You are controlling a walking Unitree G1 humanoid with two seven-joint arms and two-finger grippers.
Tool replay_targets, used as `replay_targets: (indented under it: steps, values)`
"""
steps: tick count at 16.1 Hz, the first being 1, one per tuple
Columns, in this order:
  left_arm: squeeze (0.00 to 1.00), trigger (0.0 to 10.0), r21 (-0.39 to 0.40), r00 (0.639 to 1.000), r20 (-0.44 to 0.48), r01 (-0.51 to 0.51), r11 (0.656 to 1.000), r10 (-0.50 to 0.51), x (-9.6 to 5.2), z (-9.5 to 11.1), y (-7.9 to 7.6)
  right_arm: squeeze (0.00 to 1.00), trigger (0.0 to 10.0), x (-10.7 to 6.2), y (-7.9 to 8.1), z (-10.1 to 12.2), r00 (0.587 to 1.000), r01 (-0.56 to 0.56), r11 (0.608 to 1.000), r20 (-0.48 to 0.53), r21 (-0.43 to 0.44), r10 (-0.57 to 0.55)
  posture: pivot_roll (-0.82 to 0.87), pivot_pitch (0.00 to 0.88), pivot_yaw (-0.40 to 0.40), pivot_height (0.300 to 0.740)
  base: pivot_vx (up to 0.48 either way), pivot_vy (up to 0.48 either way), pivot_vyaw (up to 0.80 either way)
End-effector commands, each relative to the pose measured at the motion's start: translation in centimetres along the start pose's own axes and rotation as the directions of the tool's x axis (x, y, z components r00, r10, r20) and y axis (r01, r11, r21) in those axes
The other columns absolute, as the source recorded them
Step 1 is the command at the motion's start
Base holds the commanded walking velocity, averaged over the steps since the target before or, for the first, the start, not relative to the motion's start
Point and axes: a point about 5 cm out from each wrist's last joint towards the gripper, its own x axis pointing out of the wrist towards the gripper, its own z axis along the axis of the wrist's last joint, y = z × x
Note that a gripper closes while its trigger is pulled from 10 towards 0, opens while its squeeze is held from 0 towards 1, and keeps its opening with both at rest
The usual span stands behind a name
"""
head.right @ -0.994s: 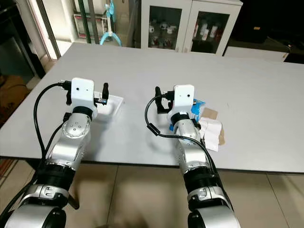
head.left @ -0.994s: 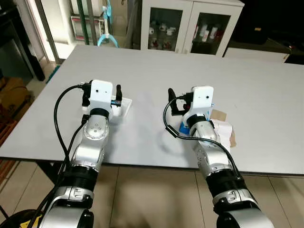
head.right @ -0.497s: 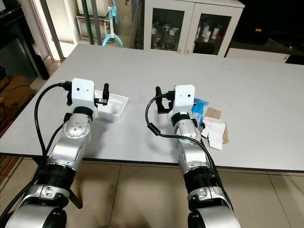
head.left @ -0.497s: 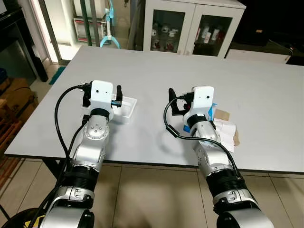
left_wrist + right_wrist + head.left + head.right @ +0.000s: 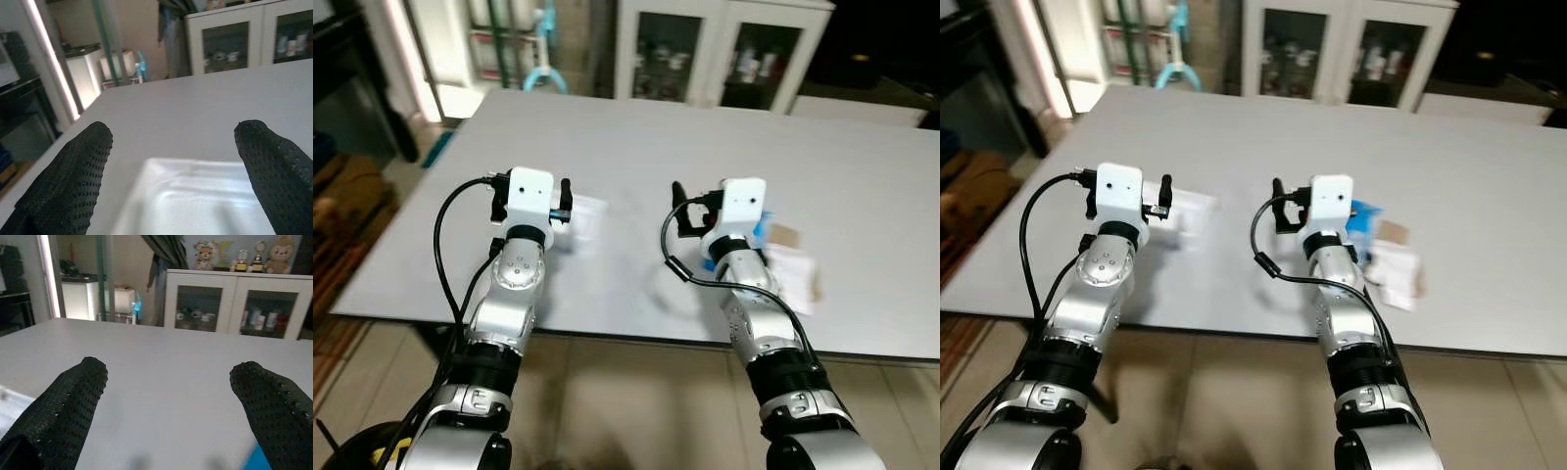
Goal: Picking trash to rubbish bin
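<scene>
Left eye view | two claws wide: left claw [image 5: 171,171], right claw [image 5: 168,406] | one tray [image 5: 582,217]

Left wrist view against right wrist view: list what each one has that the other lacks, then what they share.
Left wrist view: a white tray lying on the table just beyond the left gripper, whose fingers stand apart.

Right wrist view: the right gripper with its fingers apart over bare tabletop, a bit of blue wrapper at the edge, and plush toys and trophies on top of the cabinet.

Both: the grey table and the white glass-door cabinet behind it.
</scene>
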Motion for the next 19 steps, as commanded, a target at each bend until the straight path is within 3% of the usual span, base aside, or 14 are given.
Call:
replay_targets:
  steps: [1,14,19]
  values:
    - [0.0,10.0,0.005,1.0,-0.013,0.005,1.0,-0.005,0.1,0.0,0.1,0.0,10.0,0.0,0.3,-0.2,1.0,-0.004,1.0,-0.016,0.016,0.004,0.04,0.032,-0.053,0.74,0.0,0.48,0.0]
    - [0.0,10.0,0.032,0.995,-0.034,0.094,0.995,-0.093,-0.2,-0.4,-0.9,0.0,10.0,-0.3,0.3,-0.5,1.0,-0.003,1.0,-0.023,0.02,0.003,0.04,0.037,-0.05,0.74,0.0,0.037,0.0]
    - [0.0,10.0,0.032,0.997,-0.031,0.078,0.996,-0.077,-0.1,-0.3,-0.6,0.0,10.0,-0.2,0.3,-0.5,1.0,-0.003,1.0,-0.023,0.019,0.004,0.04,0.035,-0.05,0.74,0.393,0.0,0.0]
